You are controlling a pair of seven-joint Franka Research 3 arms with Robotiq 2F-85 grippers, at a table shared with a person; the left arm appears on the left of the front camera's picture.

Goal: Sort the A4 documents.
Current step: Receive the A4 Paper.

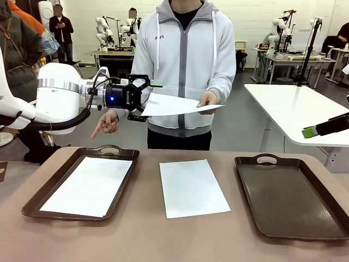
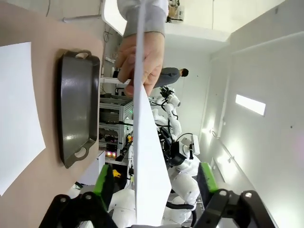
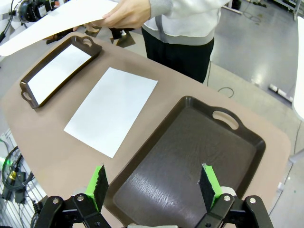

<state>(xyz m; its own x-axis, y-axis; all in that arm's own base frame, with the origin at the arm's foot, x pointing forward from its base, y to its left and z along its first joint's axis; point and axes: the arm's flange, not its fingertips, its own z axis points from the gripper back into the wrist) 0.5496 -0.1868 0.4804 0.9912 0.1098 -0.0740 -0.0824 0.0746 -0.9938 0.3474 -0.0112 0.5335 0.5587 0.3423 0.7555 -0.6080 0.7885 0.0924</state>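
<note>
A person across the table holds out a white A4 document (image 1: 177, 105) in one hand (image 1: 209, 99). My left gripper (image 1: 147, 101) stands around its near edge. In the left wrist view that sheet (image 2: 148, 161) runs edge-on between the green pads (image 2: 102, 180), with a gap on each side, so the jaws are open. A second sheet (image 1: 87, 185) lies in the left tray (image 1: 32, 210). A third (image 1: 191, 188) lies on the table between the trays. My right gripper (image 3: 154, 185) hangs open above the empty right tray (image 3: 190, 142).
The person's other hand (image 1: 107, 124) points down towards the left tray. The right gripper (image 1: 316, 131) sits at the picture's right edge, above the brown table (image 1: 163, 240). A white table (image 1: 294, 109) stands behind on the right.
</note>
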